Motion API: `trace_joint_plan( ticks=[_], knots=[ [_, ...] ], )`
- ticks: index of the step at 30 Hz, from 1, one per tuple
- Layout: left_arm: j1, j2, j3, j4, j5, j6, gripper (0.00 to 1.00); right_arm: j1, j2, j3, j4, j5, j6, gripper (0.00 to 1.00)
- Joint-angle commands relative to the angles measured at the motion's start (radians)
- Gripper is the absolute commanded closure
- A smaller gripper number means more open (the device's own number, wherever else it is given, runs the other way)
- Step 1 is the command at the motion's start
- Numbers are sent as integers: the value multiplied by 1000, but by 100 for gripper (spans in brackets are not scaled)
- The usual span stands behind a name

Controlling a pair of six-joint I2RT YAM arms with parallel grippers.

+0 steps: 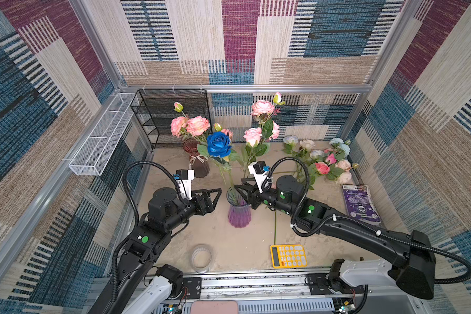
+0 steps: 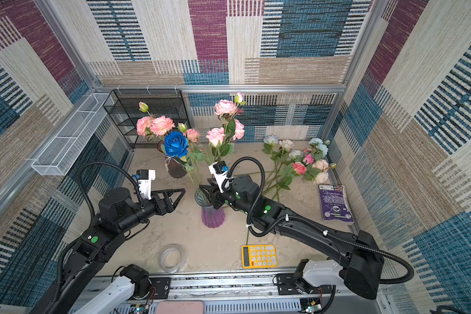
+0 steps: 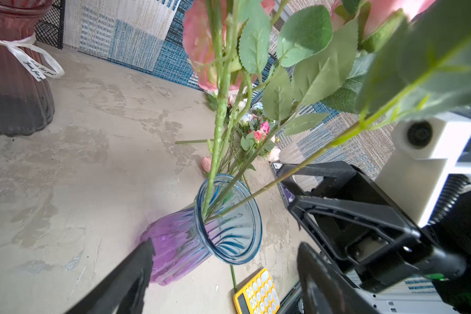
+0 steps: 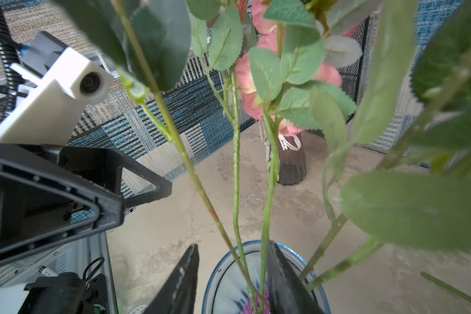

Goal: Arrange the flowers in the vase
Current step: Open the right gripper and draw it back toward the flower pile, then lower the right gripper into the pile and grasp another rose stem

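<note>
1. The right tool (image 4: pixel 232 244) hangs at the mouth of the vase (image 1: pixel 238 214). Its jaws stand partly apart, with two green stems passing loosely between them, so it grips nothing.
2. The left tool (image 1: pixel 218 192) waits just beside the vase on the opposite side, jaws spread wide and empty.
3. Several flowers stand in the vase directly under the right tool's tips, among them the deep blue rose (image 1: pixel 218 144) and pink ones. The loose flowers (image 1: pixel 324 163) lie heaped on the surface (image 1: pixel 220 242) behind the right tool's wrist, well apart from its tips.
4. My judgement is that one stem is being let go into the vase. The task is partly done, since many blooms are not yet in.
5. The next move probably calls for backing the right tool out without snagging leaves, then swinging back to the heap for one stem.
6. The vase is ribbed glass, with a blue flared rim and a purple belly, and is narrow enough to tip easily. The stems are thin, knobbly plastic. The leaves are serrated fabric and the petals are soft and layered.
7. The surface looks like mottled beige stone.
</note>
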Motion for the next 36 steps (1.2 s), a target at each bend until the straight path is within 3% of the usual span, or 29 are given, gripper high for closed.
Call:
trace_joint_plan(
  ticks=[1, 10, 16, 26, 30, 36],
  knots=[
    [0, 0, -6, 40, 20, 7, 16, 1, -52, -23, -35, -9, 32, 53],
    [0, 5, -36, 46, 15, 10, 16, -40, -178, -125, -165, 131, 123, 48],
    [1, 10, -30, 45, 20, 17, 16, -368, -144, -187, -193, -18, 263, 49],
    [1, -12, -23, 13, -4, 34, 16, -759, 294, -42, -103, -108, 391, 52],
    [1, -31, -24, -9, -17, 45, 16, -812, 485, 76, -90, -79, 405, 55],
    [1, -46, -28, -28, -37, 55, 16, -846, 655, 222, -122, -8, 435, 58]
  ],
)
